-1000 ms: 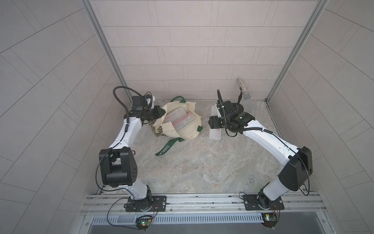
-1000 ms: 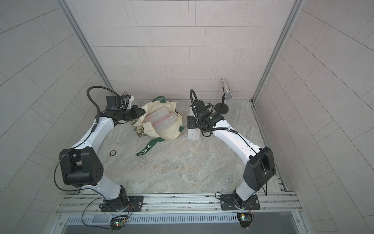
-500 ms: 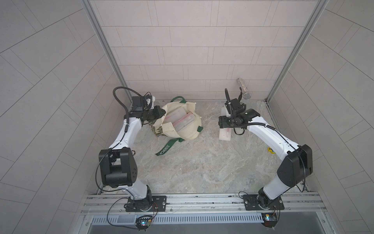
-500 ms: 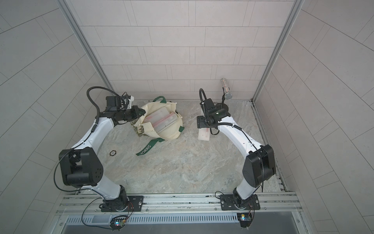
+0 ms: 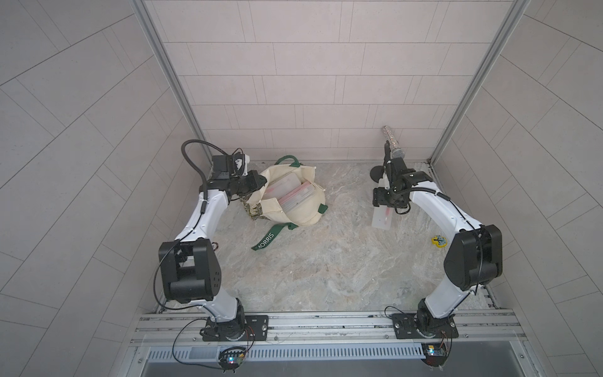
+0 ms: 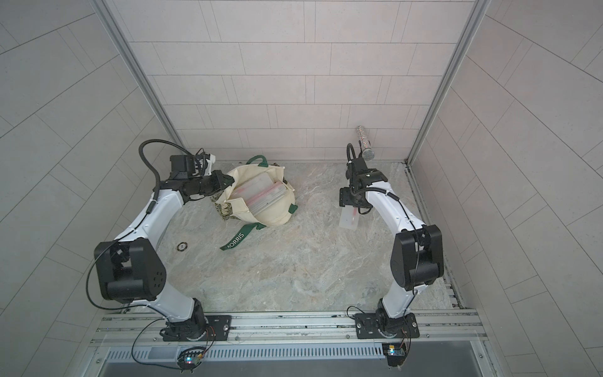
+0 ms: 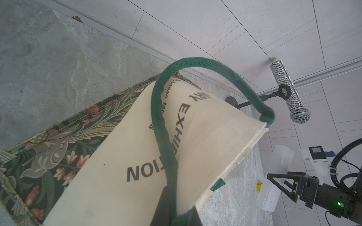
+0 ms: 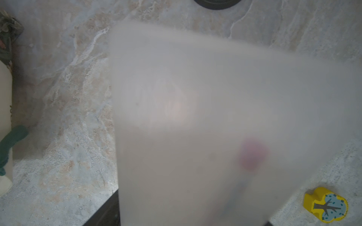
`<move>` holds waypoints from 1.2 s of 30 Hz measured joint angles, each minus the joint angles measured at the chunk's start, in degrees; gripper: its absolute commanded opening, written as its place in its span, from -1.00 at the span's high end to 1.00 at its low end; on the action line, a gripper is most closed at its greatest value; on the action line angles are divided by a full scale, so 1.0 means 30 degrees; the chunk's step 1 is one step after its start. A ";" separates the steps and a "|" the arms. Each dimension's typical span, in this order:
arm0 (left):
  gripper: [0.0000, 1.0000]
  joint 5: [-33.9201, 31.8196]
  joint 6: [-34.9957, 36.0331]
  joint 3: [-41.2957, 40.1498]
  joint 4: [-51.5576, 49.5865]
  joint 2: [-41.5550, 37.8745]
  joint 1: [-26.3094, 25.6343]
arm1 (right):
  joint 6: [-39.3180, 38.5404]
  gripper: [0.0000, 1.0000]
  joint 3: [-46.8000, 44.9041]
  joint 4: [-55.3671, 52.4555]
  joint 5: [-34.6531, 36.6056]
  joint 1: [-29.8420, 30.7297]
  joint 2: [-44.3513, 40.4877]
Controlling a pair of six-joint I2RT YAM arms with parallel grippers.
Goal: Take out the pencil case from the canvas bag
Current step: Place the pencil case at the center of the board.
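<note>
Canvas bag (image 7: 121, 156) on the counter (image 7: 49, 58), green handle (image 7: 215, 68) arched up; beyond it a microphone (image 7: 288, 92) and the frosted pencil case (image 7: 269, 197)

You get soft, even, fairly bright light in both top views, with only faint shadows and straight lines bowed toward the edges, while your right wrist view shows the frosted pencil case (image 8: 215, 117) badly out of focus.

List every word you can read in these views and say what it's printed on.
"MORRIS": white letters on the green strap of the canvas bag.
"EXHI" and "TION": dark print on the bag's cream side, left wrist view; a strap hides the middle.
Smaller lines beside it: partly covered, not readable.
</note>
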 measured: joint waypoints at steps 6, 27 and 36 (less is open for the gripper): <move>1.00 0.0029 -0.0168 -0.0379 0.0262 -0.0211 0.0087 | 0.0000 -0.57 -0.0889 0.0000 -0.1144 -0.1501 0.0124; 1.00 0.0255 -0.0474 -0.0539 0.0495 -0.0350 0.0233 | 0.0087 -0.54 -0.0838 0.1035 -0.2914 -0.4459 0.4146; 1.00 0.0357 -0.0532 -0.0554 0.0495 -0.0350 0.0328 | 0.0204 -0.54 0.1698 0.0976 -0.2994 -0.5355 0.6397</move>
